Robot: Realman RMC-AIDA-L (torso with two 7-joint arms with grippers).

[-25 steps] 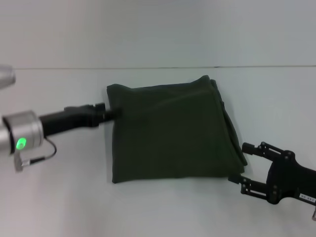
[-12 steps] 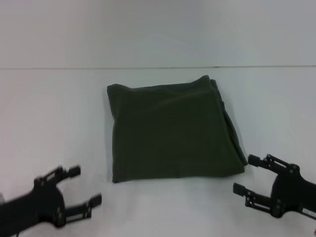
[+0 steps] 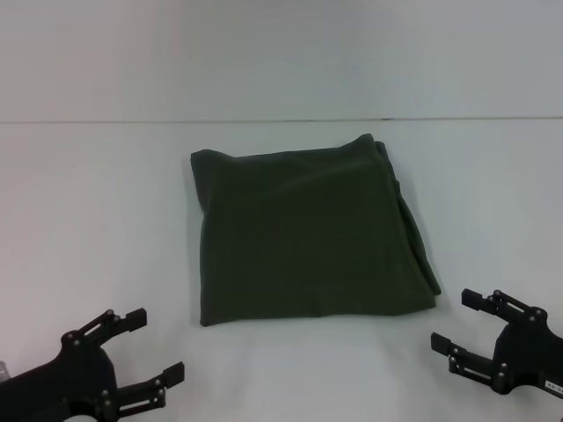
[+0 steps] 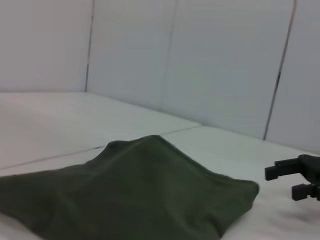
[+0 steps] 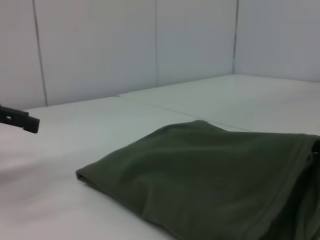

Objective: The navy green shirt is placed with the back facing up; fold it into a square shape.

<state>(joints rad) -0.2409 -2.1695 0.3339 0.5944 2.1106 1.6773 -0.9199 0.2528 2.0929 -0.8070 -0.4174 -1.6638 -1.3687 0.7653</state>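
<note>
Beside folded navy green shirt [image 3: 308, 233], empty wide-open left pincer [image 3: 151, 347]

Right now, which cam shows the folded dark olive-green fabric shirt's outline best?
Head view: the whole dark olive-green fabric shirt shows from above as a rough square. Left wrist and right wrist views see it low and side-on, cut off at the frame edges.

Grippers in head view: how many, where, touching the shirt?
2. Left gripper is at the near left, right gripper at the near right; both open and clear of the folded navy green shirt, which lies between them, farther back.
</note>
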